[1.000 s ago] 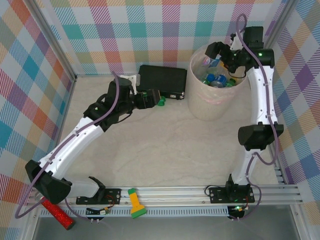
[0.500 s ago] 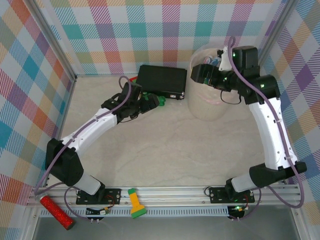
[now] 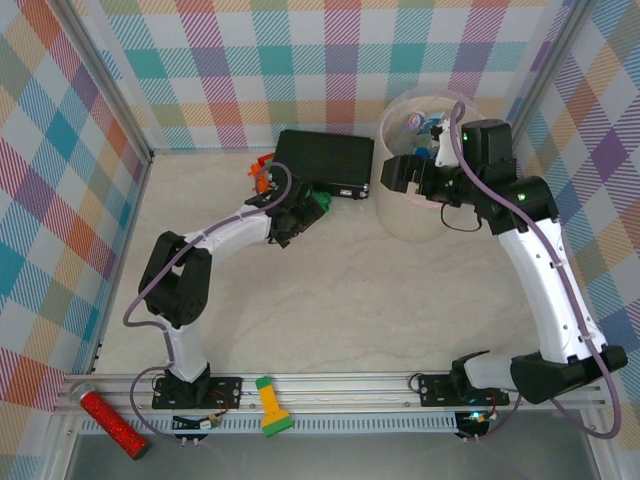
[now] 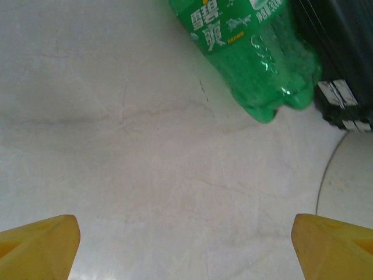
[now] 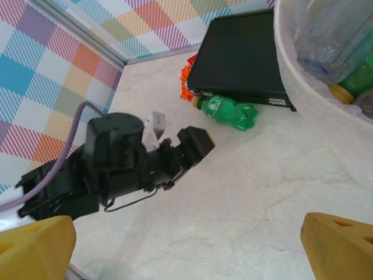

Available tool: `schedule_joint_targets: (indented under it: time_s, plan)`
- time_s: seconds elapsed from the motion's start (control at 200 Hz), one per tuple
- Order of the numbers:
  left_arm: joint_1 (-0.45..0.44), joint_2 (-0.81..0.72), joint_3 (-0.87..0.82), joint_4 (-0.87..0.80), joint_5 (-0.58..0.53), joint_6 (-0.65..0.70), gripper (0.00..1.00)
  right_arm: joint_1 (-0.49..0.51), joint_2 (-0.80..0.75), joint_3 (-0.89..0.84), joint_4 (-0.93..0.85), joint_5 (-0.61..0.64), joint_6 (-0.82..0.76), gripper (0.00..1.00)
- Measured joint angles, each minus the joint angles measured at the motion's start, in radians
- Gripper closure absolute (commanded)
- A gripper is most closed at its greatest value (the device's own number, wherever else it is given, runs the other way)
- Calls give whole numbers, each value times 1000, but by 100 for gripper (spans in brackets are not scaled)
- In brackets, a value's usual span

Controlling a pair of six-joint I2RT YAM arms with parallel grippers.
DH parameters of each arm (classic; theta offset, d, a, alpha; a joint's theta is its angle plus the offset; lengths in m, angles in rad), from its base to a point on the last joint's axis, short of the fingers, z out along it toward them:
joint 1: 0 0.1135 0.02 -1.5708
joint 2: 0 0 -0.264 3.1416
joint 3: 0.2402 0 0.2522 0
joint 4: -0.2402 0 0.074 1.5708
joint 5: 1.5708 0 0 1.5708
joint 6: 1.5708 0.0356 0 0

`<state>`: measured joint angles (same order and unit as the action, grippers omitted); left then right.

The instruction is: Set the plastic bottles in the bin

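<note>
Jaws wide both sides, empty; green bottle (image 4: pixel 250 55) tight against black case (image 4: pixel 347 46). Risk: clipping case, nudging bottle away.

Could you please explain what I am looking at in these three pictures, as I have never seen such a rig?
These are two robot arms bolted at a table's near edge. The top picture looks down from above and behind them; the other two come from a camera on each wrist, where the yellow corners are that gripper's fingertips. The left gripper is open, empty, facing a green bottle that lies beside a black case. The right gripper is open too, near the bin, which holds bottles. A flashlight and a red glittery cylinder lie by the near rail.
</note>
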<state>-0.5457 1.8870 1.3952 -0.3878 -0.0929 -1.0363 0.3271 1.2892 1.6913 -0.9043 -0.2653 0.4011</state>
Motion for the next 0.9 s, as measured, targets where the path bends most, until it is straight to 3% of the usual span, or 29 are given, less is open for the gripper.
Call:
schedule_joint_targets:
  time_s: [0.48,0.9]
  plan:
    - [0,264,235,84,-88,-132,6,0,-62,-53,50,-10,-47,1]
    - [10,306,240,235,-124,-158,4,0,-41,-54,50,-15,-52,1]
